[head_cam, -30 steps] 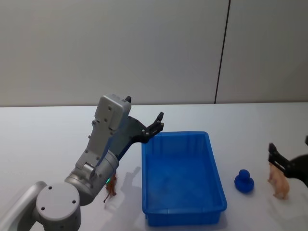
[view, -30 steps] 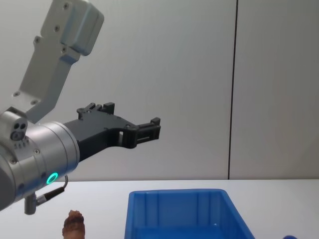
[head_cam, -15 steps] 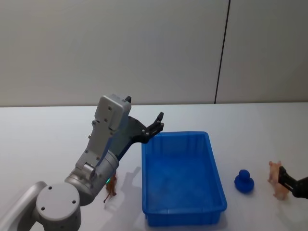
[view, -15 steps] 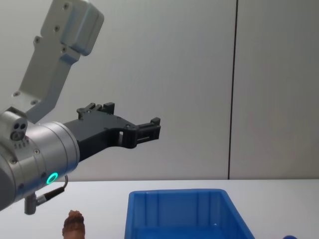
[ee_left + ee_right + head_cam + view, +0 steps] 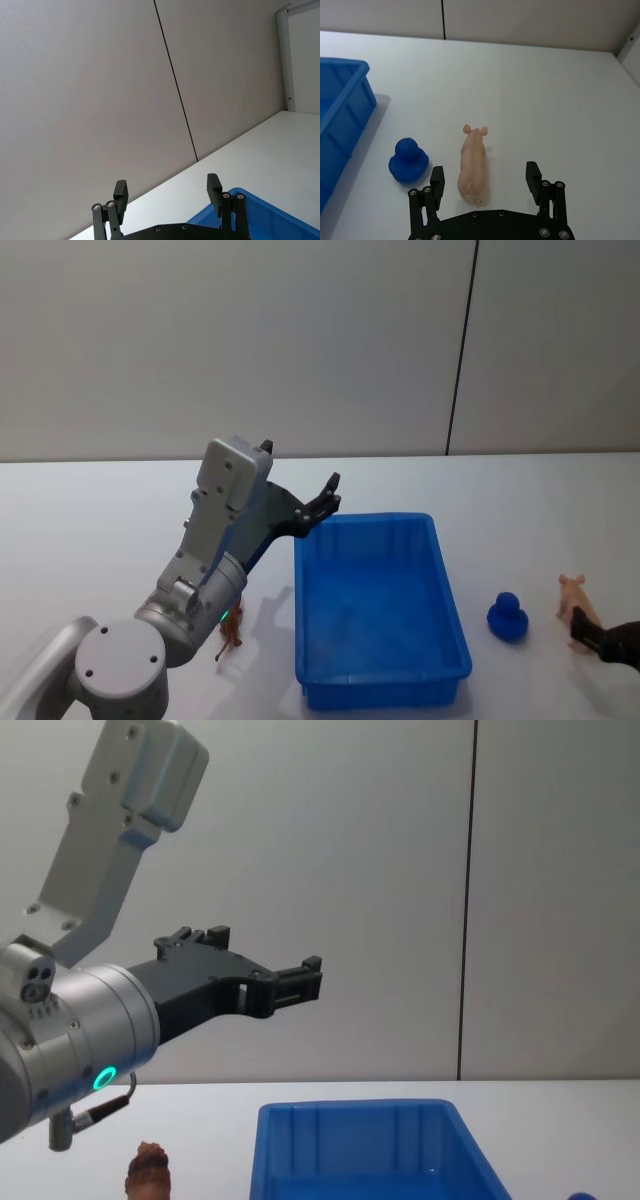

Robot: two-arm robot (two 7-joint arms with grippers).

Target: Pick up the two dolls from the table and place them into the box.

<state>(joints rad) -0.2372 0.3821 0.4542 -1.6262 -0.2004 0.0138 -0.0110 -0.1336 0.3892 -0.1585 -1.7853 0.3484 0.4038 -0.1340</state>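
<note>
The pale pink pig doll (image 5: pixel 573 595) (image 5: pixel 473 165) stands on the white table (image 5: pixel 100 530), right of the blue box (image 5: pixel 452 600) (image 5: pixel 340 115) (image 5: pixel 360 1140). My right gripper (image 5: pixel 592 632) (image 5: pixel 485 172) is open at the lower right, just behind the pig. In the right wrist view the pig lies between its spread fingers, not gripped. The brown doll (image 5: pixel 230 638) (image 5: pixel 149 1165) stands left of the box, partly hidden by my left arm. My left gripper (image 5: pixel 328 495) (image 5: pixel 167 187) (image 5: pixel 300 982) hangs open and empty, high over the box's far left corner.
A small blue duck toy (image 5: pixel 507 617) (image 5: pixel 408 161) sits on the table between the box and the pig. The box's inside looks bare. A grey wall with a dark vertical seam stands behind the table.
My right gripper has come down to the pig, which still stands on the table. The left arm has not moved.
</note>
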